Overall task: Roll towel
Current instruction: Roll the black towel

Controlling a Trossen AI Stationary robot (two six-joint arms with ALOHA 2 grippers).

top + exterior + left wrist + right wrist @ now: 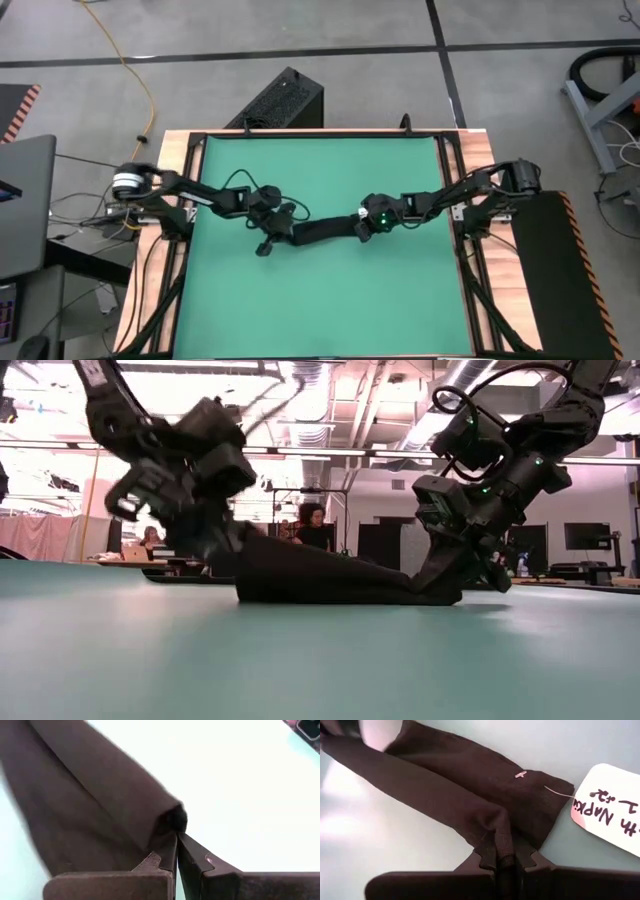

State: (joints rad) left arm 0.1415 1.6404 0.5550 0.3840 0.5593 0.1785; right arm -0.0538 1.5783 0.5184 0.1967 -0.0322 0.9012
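The black towel (325, 231) lies as a long narrow folded strip across the middle of the green mat (320, 300), stretched between my two grippers. My left gripper (283, 224) is shut on its left end, my right gripper (362, 226) on its right end. A white paper tag (612, 815) on a thread lies on the mat beside the right end. In the low view the towel (330, 580) rests on the mat and rises toward the left gripper. My left gripper pinches a folded ridge at the towel's left end (167, 827) between its two fingers, several layers. That end is raised off the mat, and the strip slopes down from it. My right gripper pinches a folded ridge at the towel's right end (501, 832) between its two fingers, slanting down from the table's right. The cloth is bunched in several layers there. This end sits low, at the mat.
The mat's wooden frame (180, 140) runs around it. A black box (282, 100) stands on the floor beyond the far edge. A dark board (560, 270) lies at the table's right. People show in the room behind (312, 525).
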